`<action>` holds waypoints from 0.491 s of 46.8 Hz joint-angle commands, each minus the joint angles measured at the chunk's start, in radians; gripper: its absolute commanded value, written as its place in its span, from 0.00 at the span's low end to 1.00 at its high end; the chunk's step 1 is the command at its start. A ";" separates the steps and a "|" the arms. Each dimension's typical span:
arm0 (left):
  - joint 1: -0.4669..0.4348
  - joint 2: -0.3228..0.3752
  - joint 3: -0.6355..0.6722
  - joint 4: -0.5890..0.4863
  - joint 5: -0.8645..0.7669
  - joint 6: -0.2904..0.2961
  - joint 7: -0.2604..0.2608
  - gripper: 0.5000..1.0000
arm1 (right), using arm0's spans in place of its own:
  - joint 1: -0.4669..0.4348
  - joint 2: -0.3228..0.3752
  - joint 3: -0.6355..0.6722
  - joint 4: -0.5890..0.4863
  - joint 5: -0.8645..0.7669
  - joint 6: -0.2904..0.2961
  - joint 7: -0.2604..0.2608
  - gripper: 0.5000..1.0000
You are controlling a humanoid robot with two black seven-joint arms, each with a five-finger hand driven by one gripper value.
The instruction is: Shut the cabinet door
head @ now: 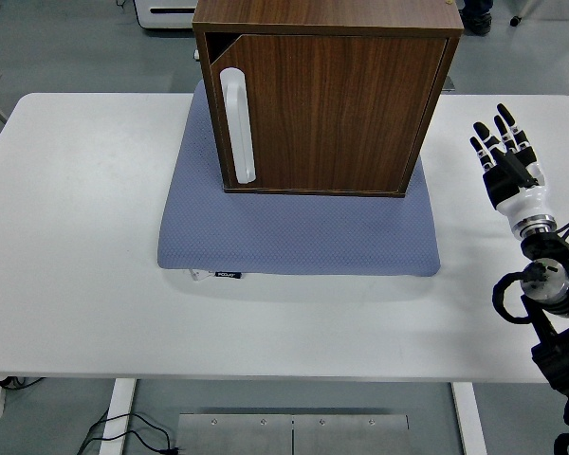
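A dark wooden cabinet [327, 95] stands on a blue-grey mat [299, 232] at the table's back middle. Its door [337, 114] lies flush across the front, with a white vertical handle [238, 125] at its left side. A small gap shows at the door's top left corner. My right hand [507, 156] is to the right of the cabinet, apart from it, fingers straight and pointing away from me, holding nothing. The left arm does not show.
The white table [76, 246] spreads to the left of the mat and in front of it. A person's shoes show at the picture's top right. A metal plate and cables lie on the floor below the near edge.
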 commanded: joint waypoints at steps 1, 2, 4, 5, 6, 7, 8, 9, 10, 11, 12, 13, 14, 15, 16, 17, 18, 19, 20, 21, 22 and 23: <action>0.000 0.000 0.000 0.000 0.000 0.000 0.000 1.00 | -0.004 0.001 0.001 0.002 0.002 0.000 0.001 1.00; 0.000 0.000 0.000 0.000 0.000 0.000 0.000 1.00 | -0.005 0.001 0.001 0.002 0.002 0.002 0.003 1.00; 0.000 0.000 0.000 0.000 0.000 0.000 0.000 1.00 | -0.005 0.001 0.001 0.002 0.008 0.002 0.003 1.00; 0.000 0.000 0.000 0.000 0.000 0.000 0.000 1.00 | -0.007 0.001 0.001 0.002 0.013 0.000 0.003 1.00; 0.000 0.000 0.000 0.000 0.000 0.000 0.000 1.00 | -0.007 0.001 0.001 0.002 0.019 0.000 0.003 1.00; 0.000 0.000 0.000 0.000 0.000 0.000 0.000 1.00 | -0.008 0.001 0.001 0.002 0.023 0.000 0.003 1.00; 0.000 0.000 0.000 0.000 0.000 0.000 0.000 1.00 | -0.010 0.001 0.001 0.002 0.026 0.002 0.004 1.00; 0.000 0.000 0.000 0.000 0.000 0.000 0.000 1.00 | -0.010 0.002 -0.001 0.004 0.028 0.002 0.006 1.00; 0.000 0.000 0.000 0.000 0.000 0.000 0.000 1.00 | -0.011 0.002 -0.001 0.004 0.029 0.002 0.007 1.00; 0.000 0.000 0.000 0.000 0.000 0.000 0.000 1.00 | -0.013 0.004 -0.001 0.004 0.029 0.002 0.009 1.00; 0.000 0.000 0.000 0.000 0.000 0.000 0.000 1.00 | -0.016 0.004 -0.001 0.004 0.029 0.002 0.009 1.00; 0.000 0.000 0.000 0.000 0.000 0.000 0.000 1.00 | -0.017 0.004 -0.001 0.004 0.029 0.002 0.009 1.00; 0.000 0.000 0.000 0.000 0.000 0.000 0.000 1.00 | -0.017 0.005 -0.001 0.004 0.029 0.002 0.009 1.00; 0.000 0.000 0.000 0.000 0.000 0.000 0.000 1.00 | -0.019 0.007 -0.001 0.004 0.029 0.002 0.009 1.00; 0.000 0.000 0.000 0.000 0.000 0.000 0.000 1.00 | -0.019 0.008 -0.001 0.004 0.029 0.002 0.009 1.00; 0.000 0.000 0.000 0.000 0.000 0.000 0.000 1.00 | -0.020 0.008 -0.001 0.005 0.029 0.002 0.009 1.00; 0.000 0.000 0.000 0.000 0.000 0.000 0.000 1.00 | -0.025 0.010 -0.001 0.005 0.029 0.002 0.009 1.00; 0.000 0.000 0.000 0.000 0.000 0.000 0.000 1.00 | -0.030 0.011 -0.001 0.005 0.029 0.002 0.010 1.00; 0.000 0.000 0.000 0.000 0.000 0.000 0.000 1.00 | -0.033 0.014 -0.001 0.005 0.029 0.002 0.010 1.00; 0.000 0.000 0.000 0.000 0.000 0.000 0.000 1.00 | -0.036 0.016 -0.001 0.005 0.029 0.002 0.010 1.00; 0.000 0.000 0.000 0.000 0.000 0.000 0.000 1.00 | -0.037 0.017 -0.001 0.005 0.029 0.002 0.012 1.00; 0.000 0.000 0.000 0.000 0.000 0.000 0.000 1.00 | -0.037 0.019 -0.002 0.007 0.029 0.002 0.015 1.00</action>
